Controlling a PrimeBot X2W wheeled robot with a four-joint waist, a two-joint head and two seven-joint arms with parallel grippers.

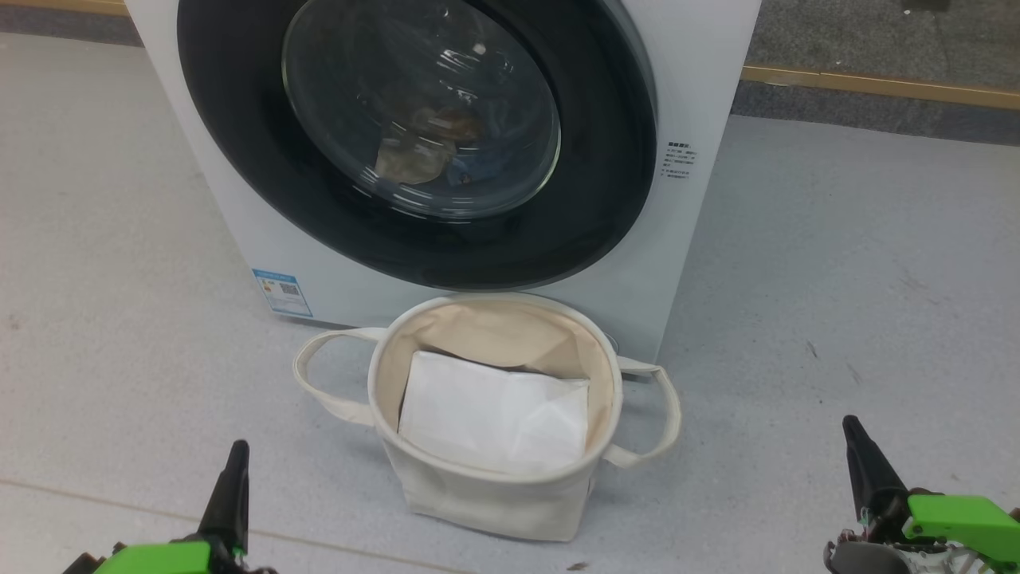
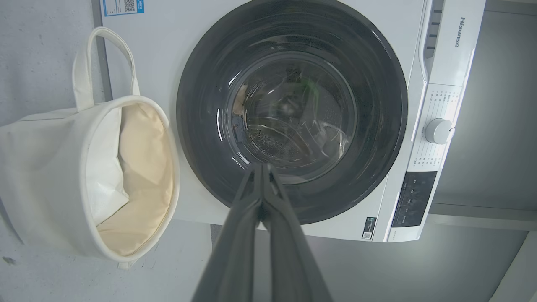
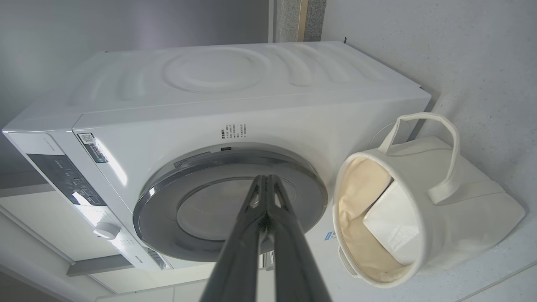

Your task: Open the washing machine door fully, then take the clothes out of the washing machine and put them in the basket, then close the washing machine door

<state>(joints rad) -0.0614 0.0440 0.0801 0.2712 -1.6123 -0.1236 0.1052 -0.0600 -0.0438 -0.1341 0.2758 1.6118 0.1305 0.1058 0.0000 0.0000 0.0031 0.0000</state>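
The white washing machine [image 1: 701, 80] stands ahead of me with its door [image 1: 606, 183] closed, black rim flat against the front. Behind the door's glass I make out the clothes [image 1: 418, 147] as dim cream and blue shapes. On the floor right in front of the machine sits the cream basket [image 1: 478, 502], holding a flat white sheet [image 1: 494, 414]. My left gripper [image 1: 237, 458] is low at the left and my right gripper [image 1: 854, 434] low at the right, both shut, empty and short of the basket. The left wrist view faces the door [image 2: 377, 105] past shut fingertips [image 2: 262, 167].
Grey floor lies open on both sides of the basket. A control panel with a white knob [image 2: 438, 131] runs along the machine's top edge. A blue label [image 1: 283, 293] marks its lower left corner. A wooden strip [image 1: 876, 84] lines the wall behind.
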